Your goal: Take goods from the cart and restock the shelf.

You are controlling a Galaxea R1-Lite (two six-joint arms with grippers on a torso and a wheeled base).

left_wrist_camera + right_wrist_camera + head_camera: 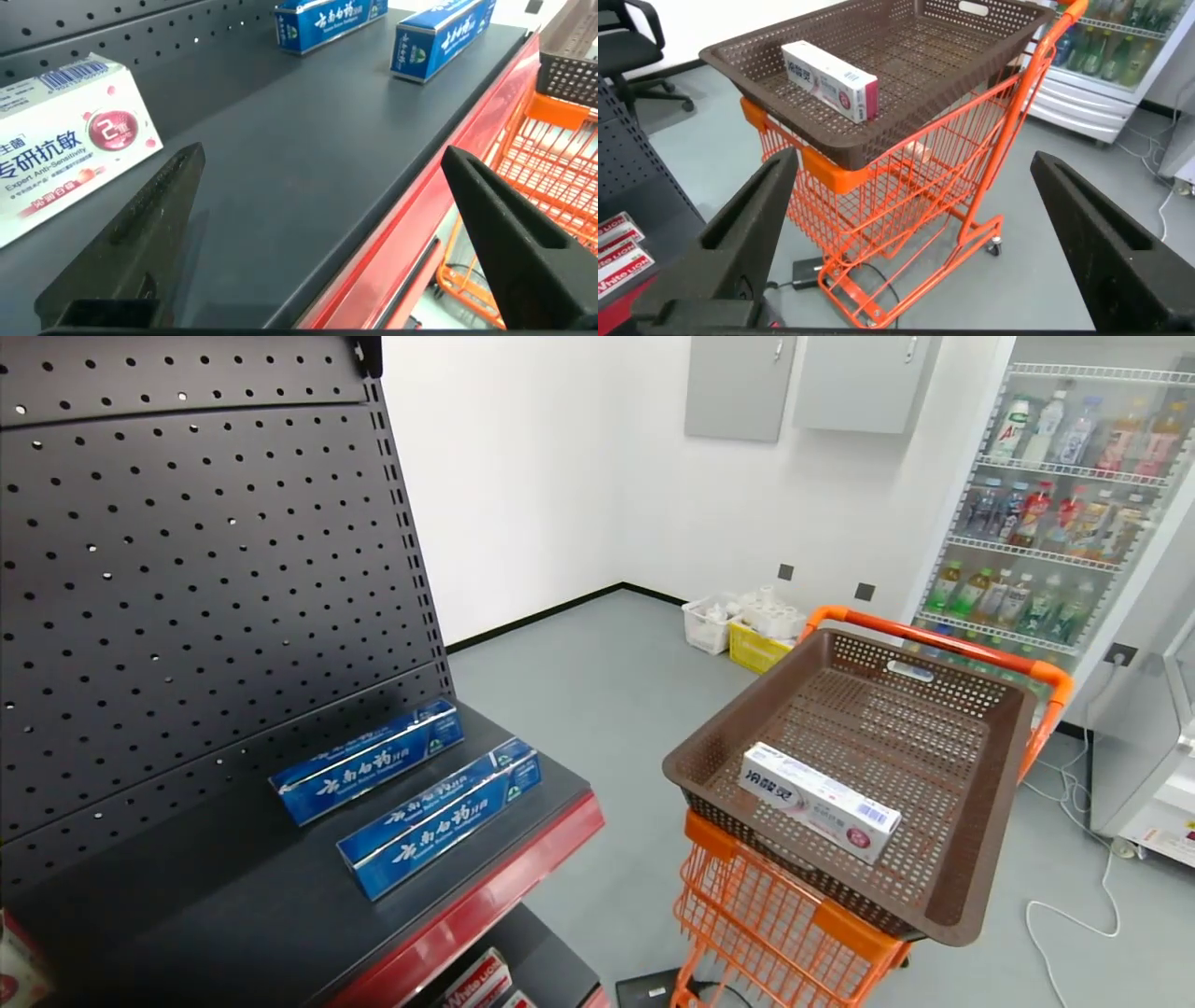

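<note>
A white and pink toothpaste box point(820, 800) lies alone in the brown basket point(971, 859) on top of the orange cart point(766, 933). Two blue toothpaste boxes point(367, 761) point(441, 815) lie on the black shelf point(233, 896). My left gripper point(322, 159) hovers open just above that shelf. Another white and pink box point(65, 140) lies on the shelf beside one of its fingers point(140, 243), apart from it. The blue boxes point(327, 21) point(444, 37) lie farther along. My right gripper point(913, 163) hangs open over the floor, short of the cart point(906, 215), whose basket holds the white box point(829, 79).
A black pegboard point(187, 569) backs the shelf, which has a red front edge point(485, 905). A lower shelf holds white boxes point(476, 980). A drinks cooler point(1055, 495) stands behind the cart, bins point(738, 630) by the far wall. Cables point(1074, 896) trail on the grey floor.
</note>
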